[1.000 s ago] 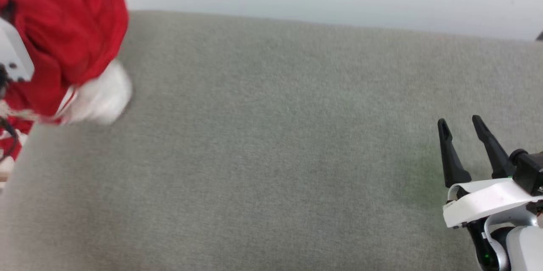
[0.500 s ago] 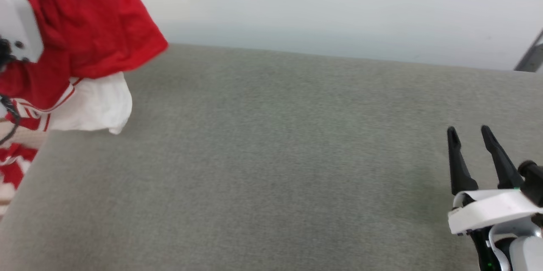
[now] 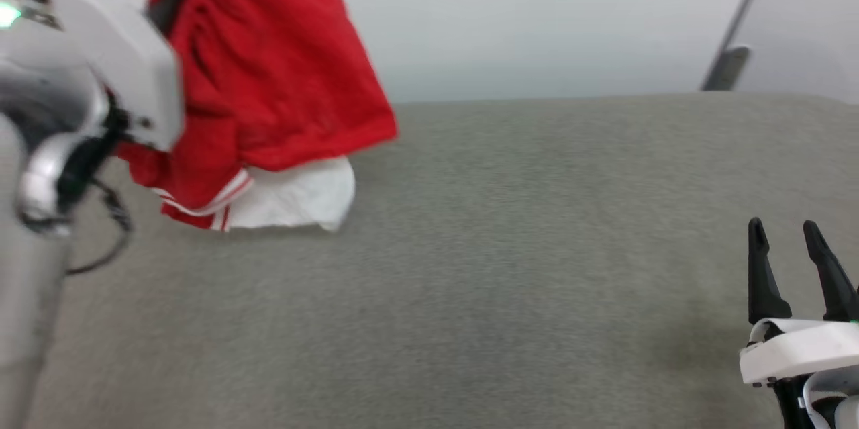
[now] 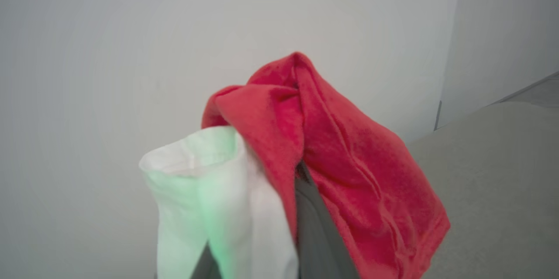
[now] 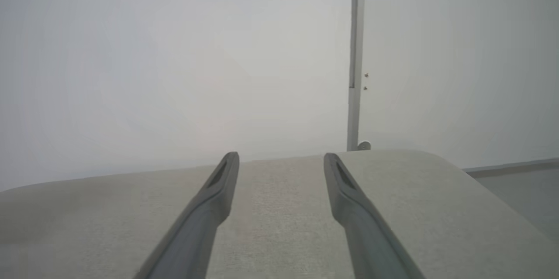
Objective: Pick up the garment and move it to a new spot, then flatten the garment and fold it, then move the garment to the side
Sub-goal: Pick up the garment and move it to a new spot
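Garment (image 3: 268, 80): red body and white sleeve, bunched, hanging from the left gripper (image 4: 305, 191) at upper left of the head view. Its lower white edge is close to the grey surface (image 3: 470, 295); contact cannot be told. Left jaws nearly closed, pinching the cloth, which drapes over them. Right gripper (image 3: 784, 227): jaws wide apart, nothing between them, well above the surface at lower right, well apart from the garment.

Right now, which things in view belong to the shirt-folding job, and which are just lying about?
Job: shirt, bunched in the shut left tool; right tool, open and empty; grey surface to fold on.
Lying about: pole by the wall, beyond the surface.
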Motion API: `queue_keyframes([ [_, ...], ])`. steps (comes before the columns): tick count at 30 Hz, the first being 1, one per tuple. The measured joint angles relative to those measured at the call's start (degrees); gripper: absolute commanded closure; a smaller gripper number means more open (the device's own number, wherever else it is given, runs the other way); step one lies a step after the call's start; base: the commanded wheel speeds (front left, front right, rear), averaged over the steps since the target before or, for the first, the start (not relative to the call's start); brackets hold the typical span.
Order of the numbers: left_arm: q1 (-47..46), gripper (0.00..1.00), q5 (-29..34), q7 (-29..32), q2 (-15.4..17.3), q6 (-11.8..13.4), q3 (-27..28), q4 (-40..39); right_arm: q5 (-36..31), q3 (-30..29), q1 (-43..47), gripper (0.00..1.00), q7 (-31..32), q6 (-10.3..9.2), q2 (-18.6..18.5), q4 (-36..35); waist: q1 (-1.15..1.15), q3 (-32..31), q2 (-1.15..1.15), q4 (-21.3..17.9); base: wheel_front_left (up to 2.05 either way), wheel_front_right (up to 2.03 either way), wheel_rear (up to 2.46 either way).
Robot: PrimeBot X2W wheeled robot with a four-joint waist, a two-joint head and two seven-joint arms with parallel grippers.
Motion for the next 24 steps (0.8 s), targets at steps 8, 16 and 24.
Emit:
queue_keyframes([
  [8, 1.7, 1.00, 0.1, 4.0, -5.0, 2.2, -5.4, -6.7, -0.2, -1.5, 1.1, 0.00, -0.2, 0.00, 1.0, -0.1, 0.00, 0.1, 0.00, -6.4, 0.00, 0.00, 0.00],
  [16, 5.6, 1.00, -0.2, 4.5, -8.4, 2.4, -10.3, -4.7, -0.1, -0.9, 1.0, 0.00, -1.2, 0.00, 1.8, 1.0, 0.00, 1.5, 0.00, -11.1, 0.00, 0.00, 0.00],
  [24, 12.5, 1.00, -1.1, 3.2, -10.4, 2.3, -13.7, 6.3, 0.5, 1.2, -1.1, 0.00, -2.8, 0.00, 2.4, 3.4, 0.00, 4.0, 0.00, -13.7, 0.00, 0.00, 0.00],
])
